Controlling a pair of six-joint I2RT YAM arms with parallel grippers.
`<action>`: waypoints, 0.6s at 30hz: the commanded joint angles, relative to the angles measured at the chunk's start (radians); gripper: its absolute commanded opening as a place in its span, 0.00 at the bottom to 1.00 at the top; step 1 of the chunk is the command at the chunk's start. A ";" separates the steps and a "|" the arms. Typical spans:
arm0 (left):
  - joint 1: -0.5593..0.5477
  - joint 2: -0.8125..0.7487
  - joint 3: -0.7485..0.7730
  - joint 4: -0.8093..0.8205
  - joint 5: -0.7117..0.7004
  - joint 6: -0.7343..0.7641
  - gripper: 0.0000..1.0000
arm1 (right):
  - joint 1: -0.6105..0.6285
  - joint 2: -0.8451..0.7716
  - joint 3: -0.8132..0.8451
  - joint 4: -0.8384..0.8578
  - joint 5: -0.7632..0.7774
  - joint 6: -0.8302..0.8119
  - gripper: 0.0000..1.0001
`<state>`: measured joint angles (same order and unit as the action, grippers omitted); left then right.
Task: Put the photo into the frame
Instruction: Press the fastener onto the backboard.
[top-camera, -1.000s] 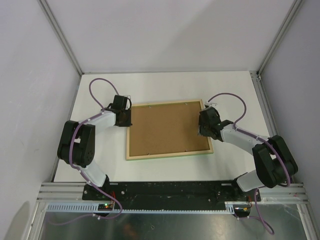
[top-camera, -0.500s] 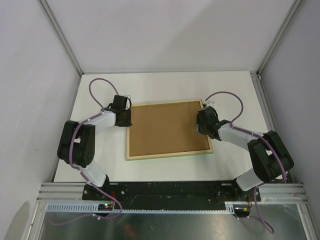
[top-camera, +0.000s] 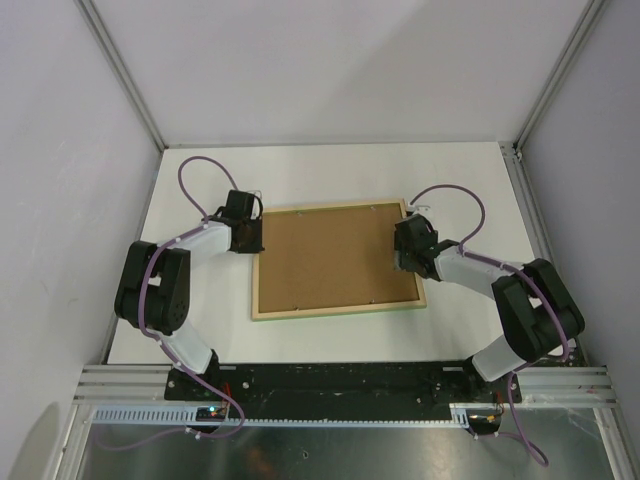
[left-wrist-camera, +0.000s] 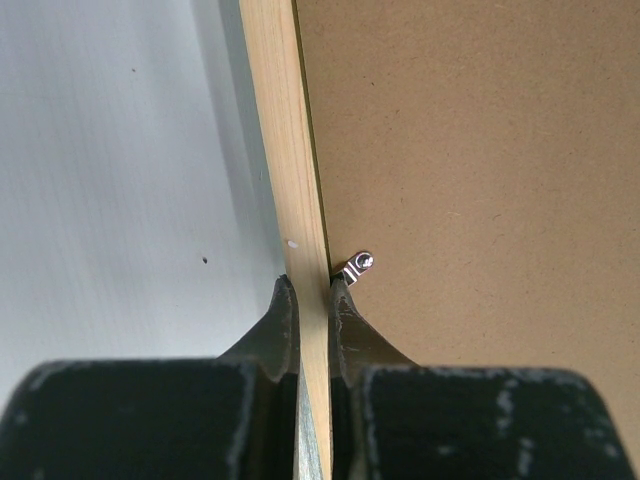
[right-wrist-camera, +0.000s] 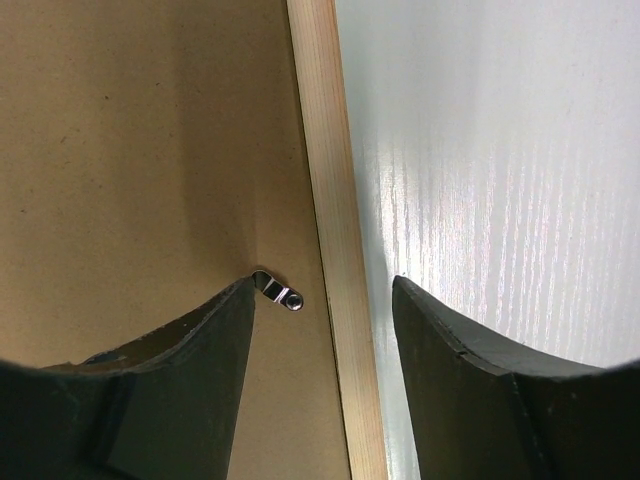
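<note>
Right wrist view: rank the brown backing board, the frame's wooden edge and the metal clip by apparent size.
Largest: brown backing board.
Then the frame's wooden edge.
Smallest: metal clip.
Board and edge are cropped, so visible parts only.

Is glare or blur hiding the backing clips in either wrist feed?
No. Right wrist: glare streaks the white table, yet the right clip is sharp. Left wrist: even light, the left clip crisp, only the close fingers soft.

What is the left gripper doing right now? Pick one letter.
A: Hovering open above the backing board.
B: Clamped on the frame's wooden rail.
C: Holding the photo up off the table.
B: the left wrist view shows the left gripper closed with one finger on each side of the frame's pale wooden rail, beside a small metal clip.
</note>
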<state>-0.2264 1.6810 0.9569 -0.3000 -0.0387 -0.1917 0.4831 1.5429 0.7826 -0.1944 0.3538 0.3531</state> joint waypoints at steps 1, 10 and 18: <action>0.011 0.010 -0.020 -0.096 -0.010 0.081 0.00 | 0.005 0.051 0.001 -0.010 -0.009 -0.003 0.62; 0.013 0.012 -0.019 -0.095 -0.008 0.080 0.00 | -0.008 0.058 0.000 -0.035 -0.022 0.032 0.43; 0.014 0.009 -0.018 -0.096 -0.010 0.078 0.00 | -0.060 0.065 0.001 -0.057 -0.074 0.069 0.27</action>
<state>-0.2218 1.6810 0.9569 -0.3004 -0.0364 -0.1917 0.4400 1.5608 0.7937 -0.1825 0.3340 0.3935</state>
